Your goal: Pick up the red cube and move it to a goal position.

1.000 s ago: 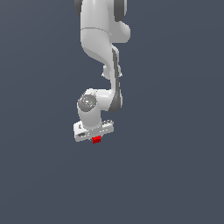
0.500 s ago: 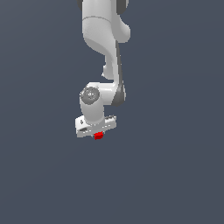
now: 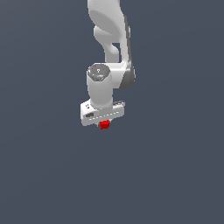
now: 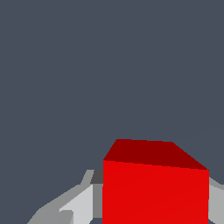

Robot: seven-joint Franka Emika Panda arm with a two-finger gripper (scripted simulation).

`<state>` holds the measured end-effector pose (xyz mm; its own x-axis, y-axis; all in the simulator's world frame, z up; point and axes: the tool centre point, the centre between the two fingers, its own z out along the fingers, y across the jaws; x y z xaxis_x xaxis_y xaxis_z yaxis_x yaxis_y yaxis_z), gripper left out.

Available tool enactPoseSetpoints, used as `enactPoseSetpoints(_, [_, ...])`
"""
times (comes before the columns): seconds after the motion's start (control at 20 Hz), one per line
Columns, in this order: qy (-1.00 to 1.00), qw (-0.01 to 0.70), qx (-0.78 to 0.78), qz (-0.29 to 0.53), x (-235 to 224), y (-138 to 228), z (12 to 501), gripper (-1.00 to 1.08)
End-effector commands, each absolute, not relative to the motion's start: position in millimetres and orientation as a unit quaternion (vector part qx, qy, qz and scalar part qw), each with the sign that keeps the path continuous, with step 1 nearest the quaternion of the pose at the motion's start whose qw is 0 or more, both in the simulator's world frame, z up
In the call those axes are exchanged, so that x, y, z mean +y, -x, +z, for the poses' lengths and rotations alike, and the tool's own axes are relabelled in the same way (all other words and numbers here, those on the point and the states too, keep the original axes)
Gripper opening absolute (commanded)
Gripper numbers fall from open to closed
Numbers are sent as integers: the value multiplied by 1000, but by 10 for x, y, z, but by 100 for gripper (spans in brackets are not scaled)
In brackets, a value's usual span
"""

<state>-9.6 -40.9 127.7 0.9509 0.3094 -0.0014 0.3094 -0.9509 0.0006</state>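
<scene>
The red cube (image 3: pixel 104 125) is a tiny bright red block held under the white hand of my arm, in the middle of the exterior view. My gripper (image 3: pixel 104 125) is shut on it; the fingers are mostly hidden behind the hand's body. In the wrist view the red cube (image 4: pixel 155 188) fills the lower part of the picture, with a grey-white finger (image 4: pixel 78 203) pressed against one side and a sliver of the other finger (image 4: pixel 215 201) at the opposite side. The cube hangs in the air with nothing beneath it in view.
Only a plain dark grey-blue background surrounds the arm (image 3: pixel 109 48) in both views. No table edge, marker or other object shows.
The arm has moved with the cube: the hand and cube have shifted slightly toward the exterior view's right and a little upward, and the wrist has turned.
</scene>
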Motion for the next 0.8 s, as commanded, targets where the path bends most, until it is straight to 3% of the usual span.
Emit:
enactPoseSetpoints(0.0, [-988,1,157,0,-292,159,1533,-100])
enactPoseSetpoints(0.75, [-988,0,157,0,178,380,2568,-100])
